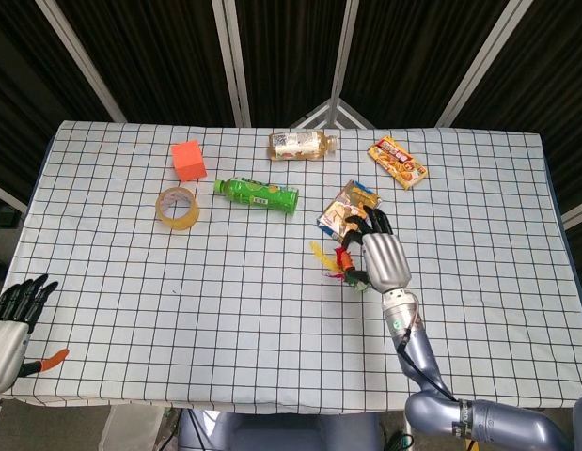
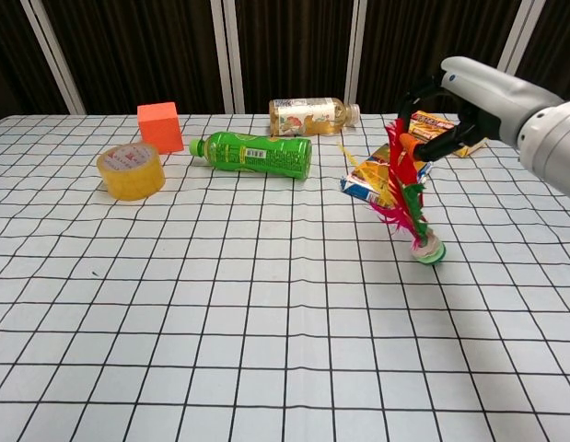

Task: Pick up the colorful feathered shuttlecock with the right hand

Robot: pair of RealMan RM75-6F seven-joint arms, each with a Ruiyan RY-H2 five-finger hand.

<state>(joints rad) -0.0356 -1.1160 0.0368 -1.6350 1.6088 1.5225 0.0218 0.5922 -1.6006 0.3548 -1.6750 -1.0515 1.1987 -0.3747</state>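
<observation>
We see the colorful feathered shuttlecock (image 2: 409, 198) tilted weighted base down, still touching the checked-cloth table (image 2: 220, 313). Our right hand (image 2: 455, 101) pinches its feathers. Lift step underway; next, we judge, hold grip steady. Left hand (image 1: 10, 324) idles spread.
</observation>
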